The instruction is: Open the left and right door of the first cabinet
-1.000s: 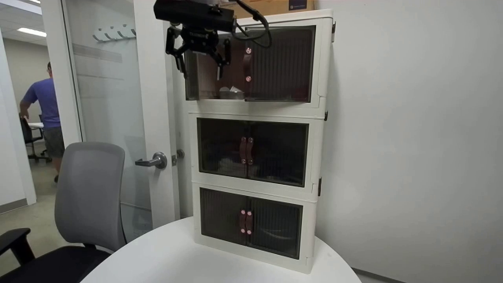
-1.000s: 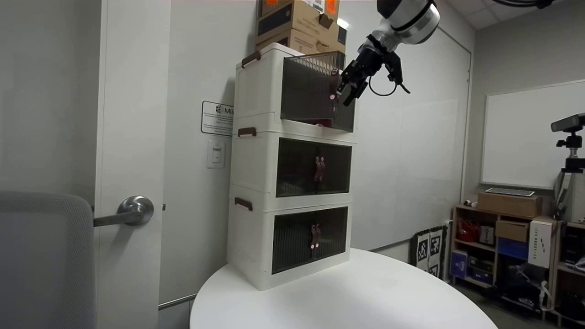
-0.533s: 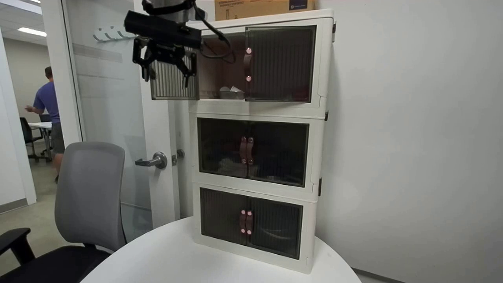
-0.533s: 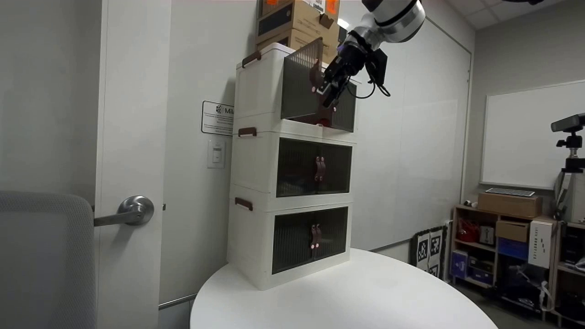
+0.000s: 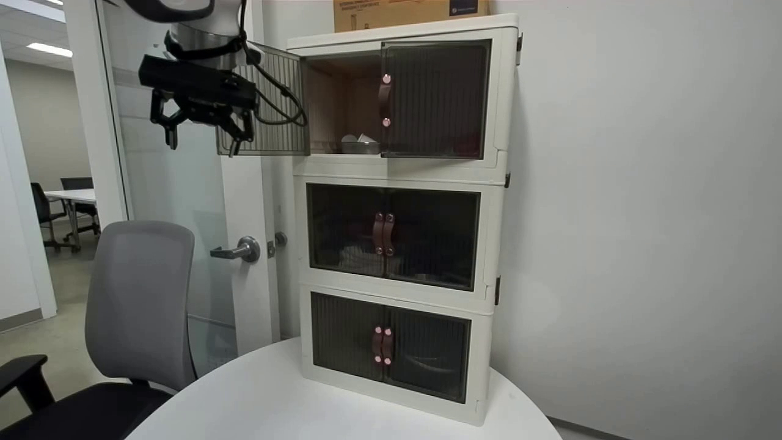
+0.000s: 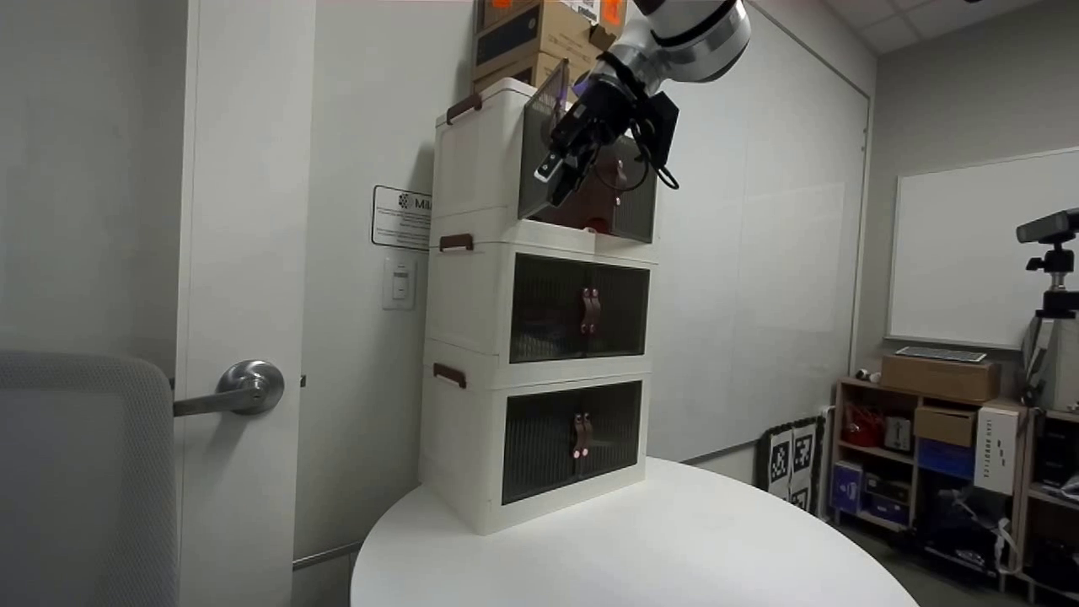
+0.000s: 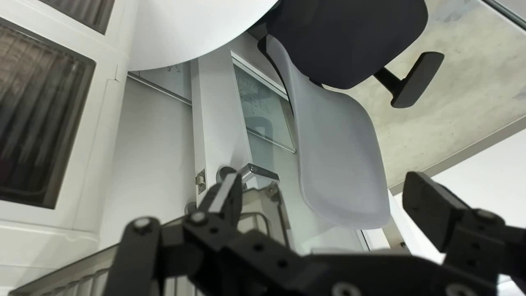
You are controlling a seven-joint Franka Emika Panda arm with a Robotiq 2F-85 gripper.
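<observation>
Room: pale walls; only in an exterior view appear a framed whiteboard, toward three o'clock of that view, and a wooden shelf unit with boxes, near four o'clock.
Table: round, smooth, white; the tower stands on it, between ten and eleven o'clock of its top in an exterior view.
Tower: three cream tiers with dark tinted fronts, cardboard boxes on top.
Room door: white, glass-paned, with a metal lever; a far table, toward nine o'clock, shows only in an exterior view.
Chair: grey back, black seat, toward ten o'clock of the table in an exterior view; the wrist view looks down on it.
First cabinet: topmost tier, at the tower's twelve o'clock, its left half uncovered.
Left door: smoky translucent panel standing out from the front, toward nine o'clock in an exterior view.
Right door: lies across its half, reddish handle on the inner edge; whether fully flush, I cannot tell.
Gripper: fingers spread wide apart, just beside the left door; whether they touch it cannot be told.
Dish: grey, with white pieces, inside the uncovered half; only an exterior view shows it.
</observation>
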